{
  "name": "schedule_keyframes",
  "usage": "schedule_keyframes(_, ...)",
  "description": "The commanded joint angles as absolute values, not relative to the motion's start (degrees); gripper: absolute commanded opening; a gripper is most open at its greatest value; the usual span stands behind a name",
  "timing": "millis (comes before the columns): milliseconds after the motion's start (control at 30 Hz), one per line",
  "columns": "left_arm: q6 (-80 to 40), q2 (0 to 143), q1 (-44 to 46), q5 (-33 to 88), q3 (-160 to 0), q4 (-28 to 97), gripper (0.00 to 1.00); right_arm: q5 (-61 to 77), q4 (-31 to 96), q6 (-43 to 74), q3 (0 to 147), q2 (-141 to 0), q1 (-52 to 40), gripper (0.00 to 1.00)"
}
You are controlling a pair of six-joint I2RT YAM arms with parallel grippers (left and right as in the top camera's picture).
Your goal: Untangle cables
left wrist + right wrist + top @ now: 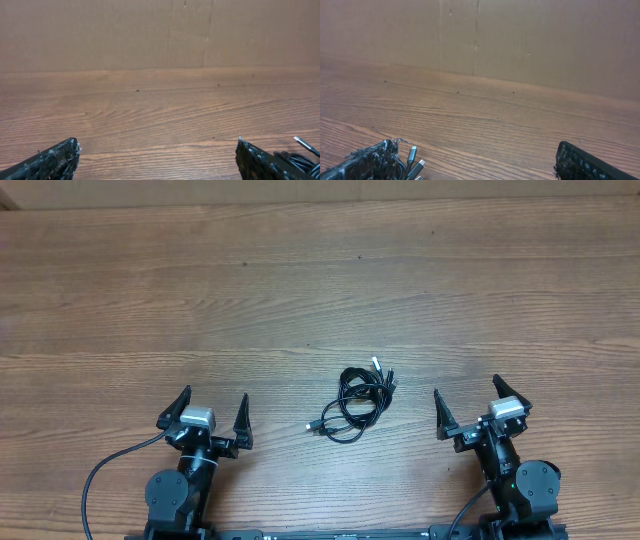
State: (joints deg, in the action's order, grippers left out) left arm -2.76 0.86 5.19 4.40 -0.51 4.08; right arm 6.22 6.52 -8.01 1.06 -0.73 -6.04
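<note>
Both the left gripper (pixel 216 393) and the right gripper (pixel 466 385) are standing fully open, gripping nothing; the cables (pixel 358 402) are lying bunched on the bench (pixel 300 280) between them, untouched.

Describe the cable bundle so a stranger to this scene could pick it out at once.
On the wooden table, look between the open left gripper and right gripper. The cables lie there: thin black wires in a loose coil with small silver plugs, unlike the thicker black cable feeding the left arm.
</note>
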Motion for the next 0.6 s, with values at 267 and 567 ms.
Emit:
schedule_keyframes(267,-1.41,0.25,4.84,4.01,-0.27,4.23,1.0,6.66,6.33,-8.45,1.45,-0.49,-5.98,1.0)
schedule_keyframes(567,-1.23,0.25,4.84,3.44,-0.27,4.05,1.0,6.66,6.35,-8.45,1.45,-0.49,-5.98,1.0)
